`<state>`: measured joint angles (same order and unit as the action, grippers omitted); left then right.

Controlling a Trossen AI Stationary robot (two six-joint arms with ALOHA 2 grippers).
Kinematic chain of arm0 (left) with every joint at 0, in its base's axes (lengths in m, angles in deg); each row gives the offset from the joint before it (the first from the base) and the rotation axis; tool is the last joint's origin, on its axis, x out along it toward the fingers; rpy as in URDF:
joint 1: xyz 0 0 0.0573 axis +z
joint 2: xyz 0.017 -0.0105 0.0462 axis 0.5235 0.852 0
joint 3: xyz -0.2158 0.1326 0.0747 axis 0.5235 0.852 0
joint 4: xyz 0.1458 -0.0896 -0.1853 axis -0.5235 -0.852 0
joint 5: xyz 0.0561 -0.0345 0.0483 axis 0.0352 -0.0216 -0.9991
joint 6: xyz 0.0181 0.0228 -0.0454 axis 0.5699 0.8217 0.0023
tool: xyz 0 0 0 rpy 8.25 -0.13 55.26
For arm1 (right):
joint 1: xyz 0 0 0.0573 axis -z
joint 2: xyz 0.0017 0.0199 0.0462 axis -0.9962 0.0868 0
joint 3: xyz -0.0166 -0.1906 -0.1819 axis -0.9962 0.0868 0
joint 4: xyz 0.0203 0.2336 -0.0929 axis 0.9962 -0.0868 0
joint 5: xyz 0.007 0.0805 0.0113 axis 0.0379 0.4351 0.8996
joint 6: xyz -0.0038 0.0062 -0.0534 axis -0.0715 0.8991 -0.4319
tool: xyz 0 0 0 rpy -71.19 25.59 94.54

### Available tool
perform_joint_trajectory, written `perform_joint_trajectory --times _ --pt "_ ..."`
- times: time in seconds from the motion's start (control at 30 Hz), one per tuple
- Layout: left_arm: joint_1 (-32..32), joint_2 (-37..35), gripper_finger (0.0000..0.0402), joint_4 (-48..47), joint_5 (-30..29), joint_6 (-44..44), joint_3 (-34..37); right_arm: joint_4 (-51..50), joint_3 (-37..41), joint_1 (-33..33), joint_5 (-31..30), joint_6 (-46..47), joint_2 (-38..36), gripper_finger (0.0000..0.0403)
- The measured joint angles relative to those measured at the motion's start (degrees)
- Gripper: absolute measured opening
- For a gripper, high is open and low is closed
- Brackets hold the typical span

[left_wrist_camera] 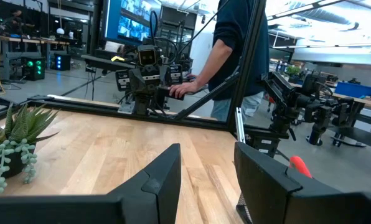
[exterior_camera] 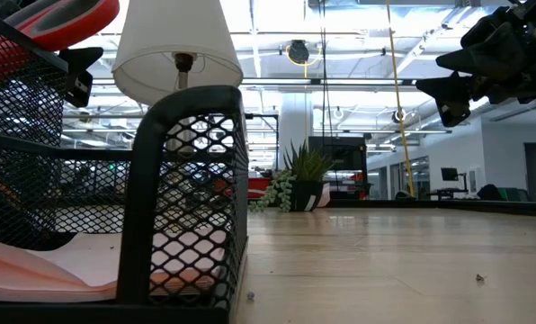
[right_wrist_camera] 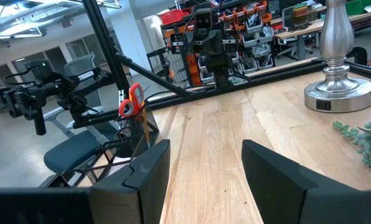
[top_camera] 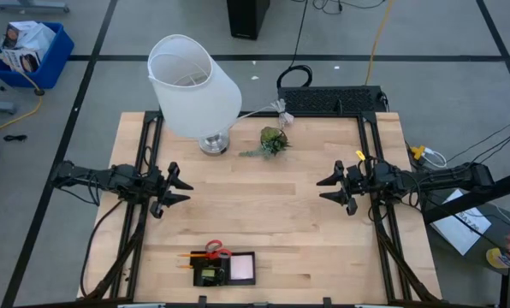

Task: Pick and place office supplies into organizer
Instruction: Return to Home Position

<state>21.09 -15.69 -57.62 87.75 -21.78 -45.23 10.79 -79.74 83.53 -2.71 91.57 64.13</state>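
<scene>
The organizer (top_camera: 225, 268), a black mesh tray, stands near the table's front edge, left of centre. In it are red-handled scissors (top_camera: 214, 251), standing upright (right_wrist_camera: 134, 99), an orange pencil (right_wrist_camera: 145, 124) and a pink sticky-note pad (top_camera: 242, 269) lying flat (exterior_camera: 34, 270). My left gripper (top_camera: 182, 188) hovers open and empty at the table's left side, pointing level toward the right (left_wrist_camera: 207, 155). My right gripper (top_camera: 328, 190) hovers open and empty at the right side, facing it (right_wrist_camera: 205, 149). Both are well behind the organizer.
A white lamp (top_camera: 195, 85) and a small green plant (top_camera: 274, 141) stand at the back of the table, with a black keyboard-like box (top_camera: 332, 101) at the far edge. A person (left_wrist_camera: 235, 50) stands beyond the table's right side, one hand (left_wrist_camera: 182, 90) on a piece of black gear there.
</scene>
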Motion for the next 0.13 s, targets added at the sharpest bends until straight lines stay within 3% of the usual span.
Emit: perform_joint_trajectory --times 0.13 --pt "0.0 0.0 0.0152 0.0 0.0 0.0 0.0 0.0 0.0 0.0 0.0 0.0 0.0 0.0194"
